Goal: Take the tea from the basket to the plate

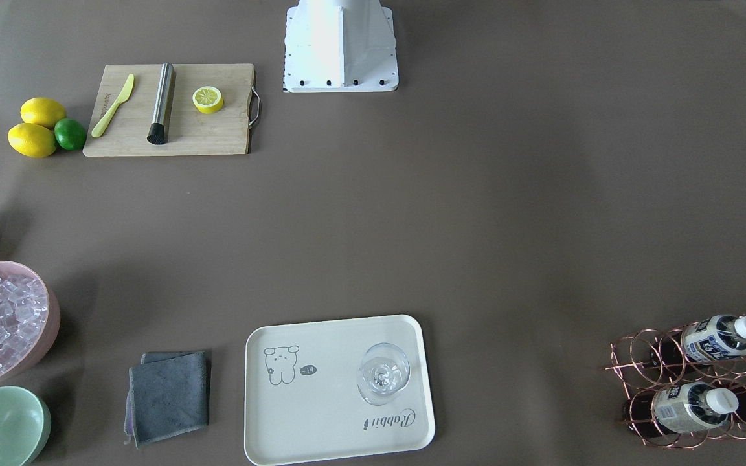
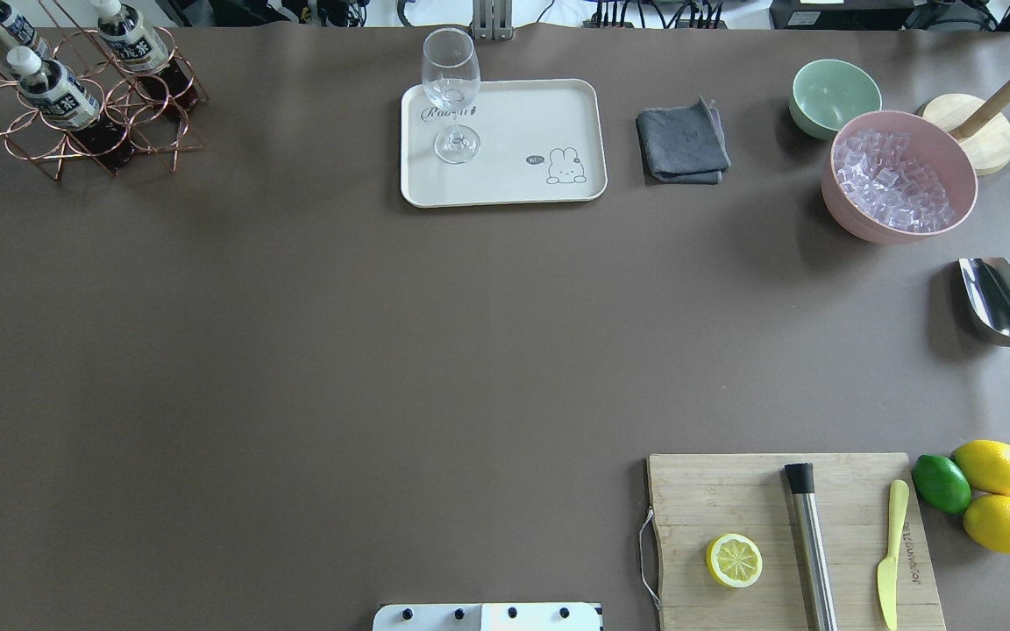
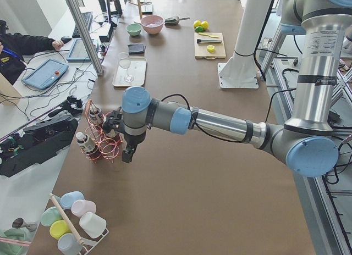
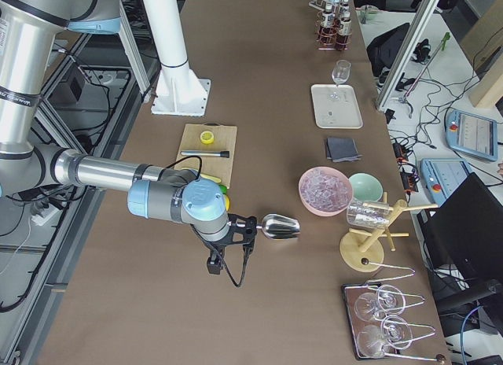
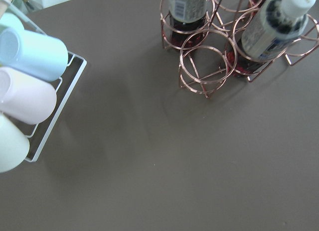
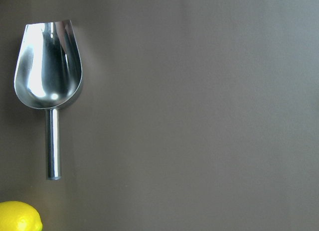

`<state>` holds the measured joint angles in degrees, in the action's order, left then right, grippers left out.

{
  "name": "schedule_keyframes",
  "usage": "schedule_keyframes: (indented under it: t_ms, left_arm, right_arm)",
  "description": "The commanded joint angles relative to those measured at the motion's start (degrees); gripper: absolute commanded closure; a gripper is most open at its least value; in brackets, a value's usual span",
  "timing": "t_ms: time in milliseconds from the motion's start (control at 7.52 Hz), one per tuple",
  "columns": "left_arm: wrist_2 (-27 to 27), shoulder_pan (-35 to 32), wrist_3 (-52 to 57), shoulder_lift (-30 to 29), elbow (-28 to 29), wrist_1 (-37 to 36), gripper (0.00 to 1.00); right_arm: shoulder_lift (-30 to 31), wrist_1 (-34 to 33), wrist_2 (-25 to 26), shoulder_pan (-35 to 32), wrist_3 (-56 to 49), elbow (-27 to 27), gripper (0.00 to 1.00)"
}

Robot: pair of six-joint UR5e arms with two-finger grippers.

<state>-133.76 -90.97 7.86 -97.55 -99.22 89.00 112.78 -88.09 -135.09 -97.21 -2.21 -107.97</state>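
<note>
Three small clear plastic tea bottles (image 1: 716, 338) of dark brown drink, white-capped and white-labelled, are standing upright in cells of the rose-gold wire basket (image 1: 667, 372). The basket is sitting at the far edge of the table on the robot's left. The cream rectangular tray (image 1: 321, 414) is lying well apart from the basket and is carrying only an upright clear wine glass (image 1: 383, 374).

Left arm is reaching out high over the table, forearm near level, wrist bent downward. The left gripper (image 3: 127, 155) is hanging just beside the basket, pointing at the tabletop. Finger spacing: wide open.

Right arm is stretching out level too, with the right gripper (image 4: 214, 264) pointing down near the steel scoop (image 6: 47, 71). Finger spacing: wide open.
</note>
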Motion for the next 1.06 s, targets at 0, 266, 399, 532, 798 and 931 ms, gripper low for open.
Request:
schedule_keyframes:
  t_ms: [0,266,399,532,798,931]
  left_arm:
    - [5.16,2.45,9.33,-7.89,0.94,-3.15,0.02]
    - [6.22,2.91,9.8,-13.52,3.58,-3.14,0.02]
    - [7.71,2.73,16.24,-14.67,3.77,-3.04,0.02]
    - [8.24,2.56,21.18,-16.95,5.34,-2.96,0.02]
    - [7.2,2.99,35.48,-24.65,12.34,-2.87,0.02]
    - [5.19,4.3,39.73,-28.27,16.04,-2.43,0.02]
  right_arm:
    - [-0.19,-0.06,-0.35,0.0,0.02,-1.27,0.0]
    - [-0.19,-0.15,-0.53,0.09,0.02,-1.54,0.0]
    - [-0.2,-0.15,-0.61,0.09,0.02,-2.07,0.0]
    - [-0.11,-0.23,-0.79,0.0,0.1,-2.33,0.0]
    - [-0.02,-0.41,-0.88,0.0,0.1,-3.91,0.0]
    - [0.94,-0.5,-1.31,-0.09,0.1,-5.05,0.0]
